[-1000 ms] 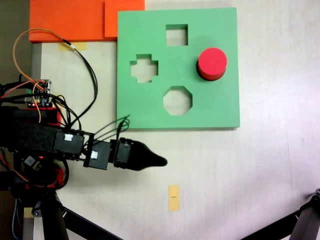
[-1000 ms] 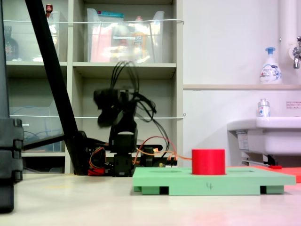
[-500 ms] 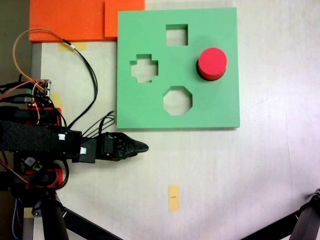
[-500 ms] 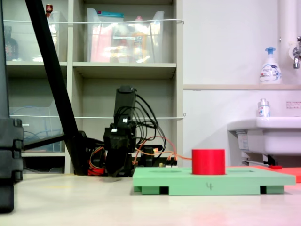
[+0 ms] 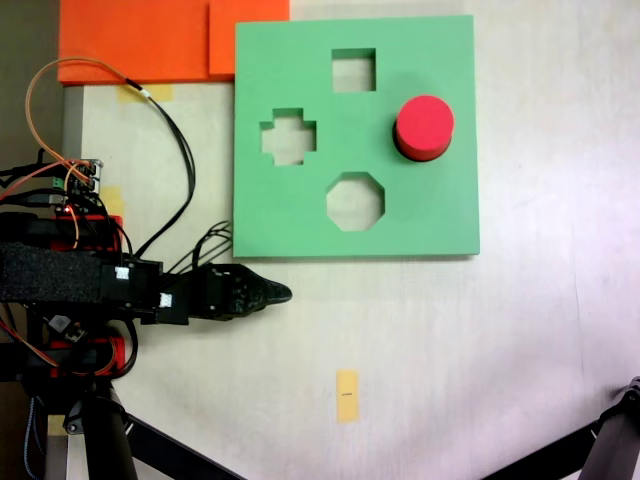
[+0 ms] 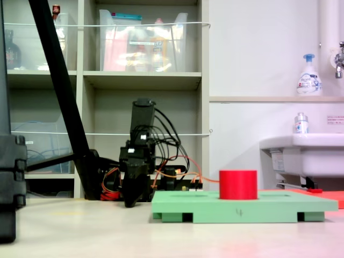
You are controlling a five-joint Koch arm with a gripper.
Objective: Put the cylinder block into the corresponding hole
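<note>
Red cylinder block [image 5: 424, 124] is seated in the board's right side, and the arm sits low at the left, well apart from it.

From above, the green foam board [image 5: 300, 210] fills the upper middle, showing square, cross and octagon cutouts; the corresponding hole lies hidden beneath the block. The low side view shows the cylinder block [image 6: 238, 184] standing proud of the board [image 6: 244, 206]. Gripper [image 5: 278, 294] rests below the board's lower left corner, one dark tip visible; jaw state can't be told. Orange sheets [image 5: 150, 40] sit upper left, yellow tape [image 5: 346, 395] lower middle.
</note>
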